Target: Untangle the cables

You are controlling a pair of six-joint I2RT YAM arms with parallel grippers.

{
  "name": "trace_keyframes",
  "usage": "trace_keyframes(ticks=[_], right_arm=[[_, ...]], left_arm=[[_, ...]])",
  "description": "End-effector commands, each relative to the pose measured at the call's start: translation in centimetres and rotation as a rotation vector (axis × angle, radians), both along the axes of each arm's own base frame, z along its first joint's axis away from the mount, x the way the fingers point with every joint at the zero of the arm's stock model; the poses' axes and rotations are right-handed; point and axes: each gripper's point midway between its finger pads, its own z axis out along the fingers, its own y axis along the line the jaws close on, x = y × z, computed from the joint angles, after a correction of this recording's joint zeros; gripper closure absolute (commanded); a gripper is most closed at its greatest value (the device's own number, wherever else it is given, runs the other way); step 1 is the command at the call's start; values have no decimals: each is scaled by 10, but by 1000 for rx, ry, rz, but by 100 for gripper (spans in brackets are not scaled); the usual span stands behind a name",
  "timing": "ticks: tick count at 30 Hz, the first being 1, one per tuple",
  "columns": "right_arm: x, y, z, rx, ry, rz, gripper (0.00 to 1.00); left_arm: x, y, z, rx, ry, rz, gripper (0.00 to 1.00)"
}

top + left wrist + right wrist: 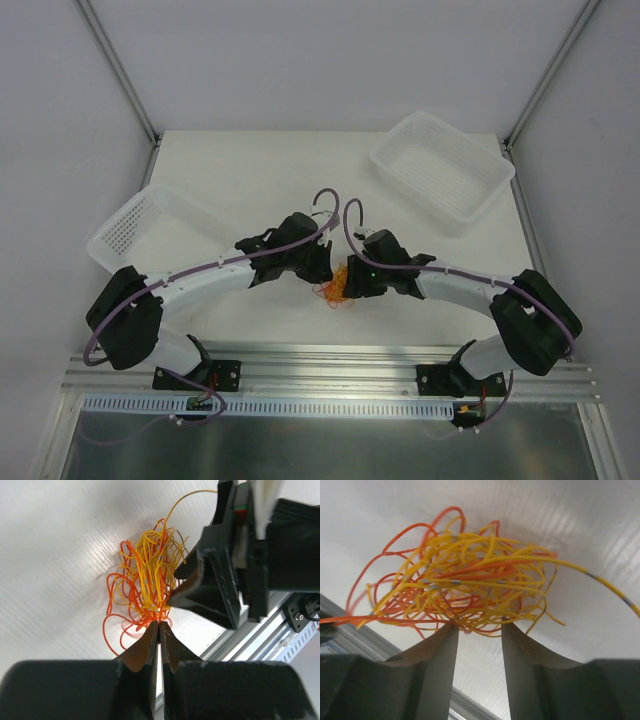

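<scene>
The cables are one tangled ball of thin yellow-orange and red-orange strands on the white table, between both arms. In the left wrist view the cables lie just past my left gripper, whose jaws are shut on a few strands at the tangle's near edge. My right gripper reaches into the tangle from the right side there. In the right wrist view my right gripper is open, its fingertips touching the underside of the cables, with a bare gap between the fingers. One long yellow strand trails off to the right.
A white mesh basket sits at the left behind the left arm. A second white basket stands at the back right. The aluminium rail runs along the table's near edge, close in front of the tangle.
</scene>
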Motion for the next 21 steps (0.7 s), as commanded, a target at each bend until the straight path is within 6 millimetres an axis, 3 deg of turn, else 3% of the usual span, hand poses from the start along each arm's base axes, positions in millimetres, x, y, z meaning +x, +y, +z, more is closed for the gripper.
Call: trace_keyframes(ticks=[1, 4, 9, 16, 21], right_arm=[[11, -14, -8, -89, -17, -93, 59], [9, -32, -14, -163, -19, -130, 76], [16, -61, -16, -257, -46, -214, 86], [19, -106, -4, -364, -77, -318, 91], [28, -138, 17, -377, -102, -418, 91]], left_arm=[[13, -3, 44, -99, -106, 58, 100], [20, 12, 54, -129, -114, 115, 100], [31, 44, 66, -179, -124, 212, 100], [34, 93, 63, -164, -142, 332, 100], [36, 122, 80, -139, -236, 385, 100]])
